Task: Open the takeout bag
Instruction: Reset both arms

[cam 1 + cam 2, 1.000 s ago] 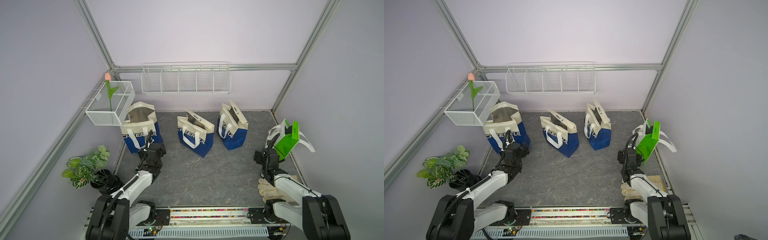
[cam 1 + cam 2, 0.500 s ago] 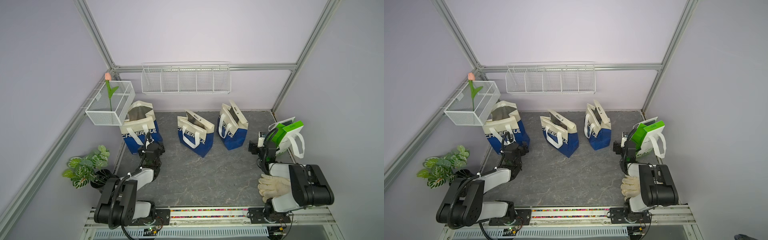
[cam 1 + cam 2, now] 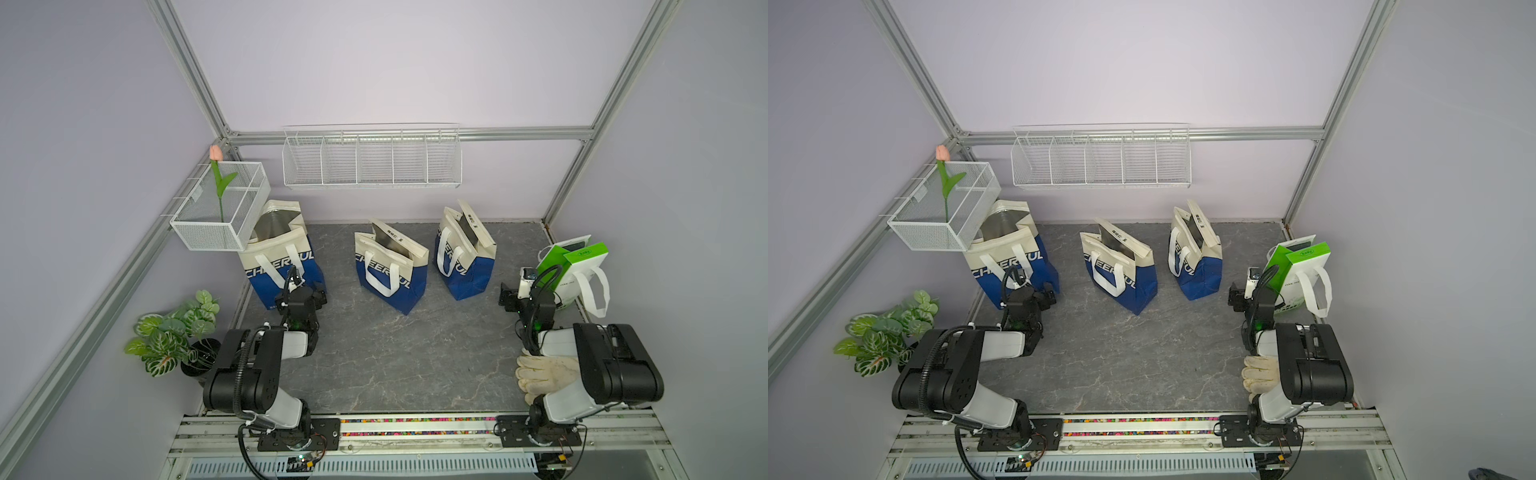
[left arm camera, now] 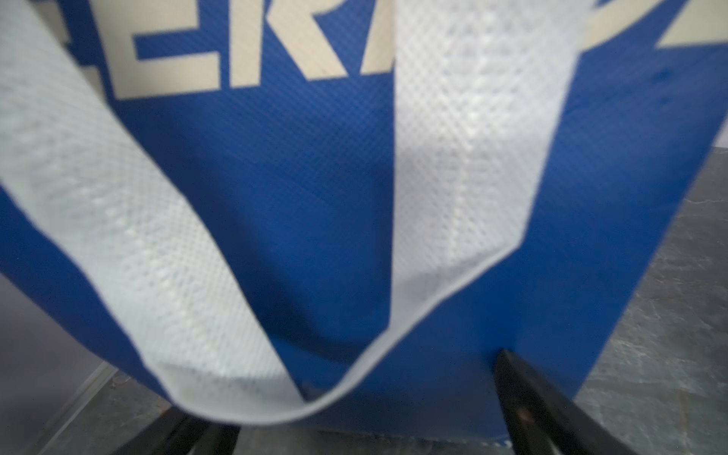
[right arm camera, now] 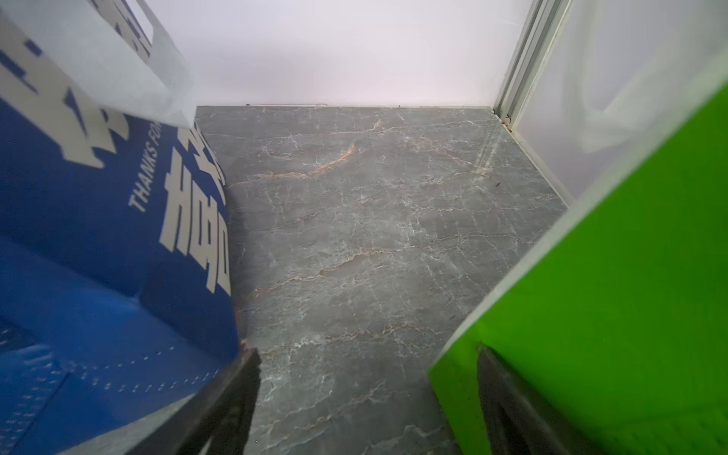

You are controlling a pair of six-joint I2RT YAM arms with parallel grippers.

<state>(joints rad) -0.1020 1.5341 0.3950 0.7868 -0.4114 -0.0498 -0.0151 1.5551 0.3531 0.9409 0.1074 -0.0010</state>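
Note:
A green-and-white takeout bag (image 3: 582, 259) (image 3: 1304, 257) stands by the right wall with its white handle hanging down its front. I cannot tell whether its mouth is open. My right gripper (image 3: 515, 295) (image 5: 370, 394) is open and low over the table, with the bag's green side (image 5: 610, 275) against one finger and nothing between the fingers. My left gripper (image 3: 303, 291) (image 4: 350, 417) is open too, close to the foot of the left blue-and-cream bag (image 3: 286, 266) (image 4: 315, 197). That bag's white handle loop (image 4: 465, 157) hangs just in front of it, and its mouth gapes wide.
Two more blue-and-cream bags, one in the middle (image 3: 390, 270) and one to the right (image 3: 463, 257) (image 5: 98, 236), stand on the grey table. Pale gloves (image 3: 544, 372) lie under the right arm. A potted plant (image 3: 170, 332), a wire basket (image 3: 220, 208) and a wall rack (image 3: 372, 158) line the edges.
Both arms have shifted at the elbows but still reach toward the bags. The green bag, tilted above the right gripper a second ago, now stands upright by the right wall.

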